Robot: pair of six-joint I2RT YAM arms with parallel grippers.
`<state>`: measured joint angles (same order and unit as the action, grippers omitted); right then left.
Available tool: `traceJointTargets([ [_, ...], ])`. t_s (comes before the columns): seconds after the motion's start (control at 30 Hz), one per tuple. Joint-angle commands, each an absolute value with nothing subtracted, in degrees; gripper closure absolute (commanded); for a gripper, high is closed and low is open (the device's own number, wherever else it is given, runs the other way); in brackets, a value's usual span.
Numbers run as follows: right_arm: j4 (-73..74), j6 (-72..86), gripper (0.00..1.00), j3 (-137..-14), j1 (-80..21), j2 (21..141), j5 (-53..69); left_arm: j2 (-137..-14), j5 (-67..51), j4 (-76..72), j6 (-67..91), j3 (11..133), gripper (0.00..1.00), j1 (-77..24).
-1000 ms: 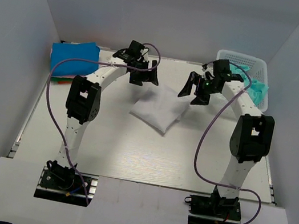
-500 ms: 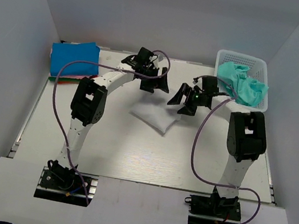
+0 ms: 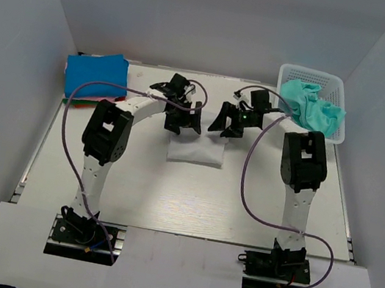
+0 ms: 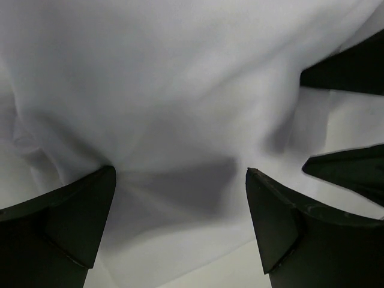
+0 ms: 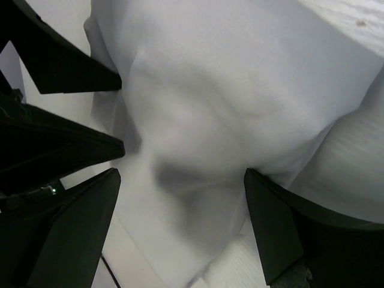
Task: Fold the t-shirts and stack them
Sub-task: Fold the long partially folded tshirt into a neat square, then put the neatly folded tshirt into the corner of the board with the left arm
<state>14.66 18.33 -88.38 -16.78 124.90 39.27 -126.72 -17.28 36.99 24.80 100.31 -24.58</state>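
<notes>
pale grey walls point(image 3: 214, 21) close in a white table point(image 3: 139, 194), and both arms reach toward its far middle. the white t-shirt point(image 3: 195, 152) lies there folded into a small, roughly square packet, flat on the table between the two arms. the left gripper point(image 3: 183, 123) hangs over the packet's far left corner and the right gripper point(image 3: 225, 127) over its far right corner, close beside each other but apart. both stand spread wide, and neither has hold of anything.

in the left wrist view the two dark fingers point(image 4: 66, 222) frame soft, lightly creased white cloth, with the other gripper's fingers showing at the right edge. the right wrist view shows the same white cloth between its own fingers point(image 5: 288, 234), a rounded bulge at the middle. whether any fingertip touches the cloth i cannot tell.

at the far left corner a blue t-shirt point(image 3: 96, 75) tops a folded stack, with thin edges of other colours under it. at the far right corner a teal t-shirt point(image 3: 316, 112) sits crumpled in a white lattice basket point(image 3: 313, 74), well apart from the white packet.
</notes>
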Motion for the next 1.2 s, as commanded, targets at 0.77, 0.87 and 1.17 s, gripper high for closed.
traceJointTargets([
  [0.77,22.8,13.6,0.1,-80.9,-18.8,96.9,28.3,-125.0,-5.8,38.9,34.7,96.8,0.0,-22.3],
  [0.87,23.8,13.6,0.1,-80.9,-18.7,96.5,27.3,-126.8,-5.8,37.9,34.2,97.4,0.04,-22.9],
  [1.17,25.6,12.8,0.1,-78.1,-18.6,92.7,22.2,-127.4,-8.2,33.9,30.9,96.0,1.0,-23.5],
])
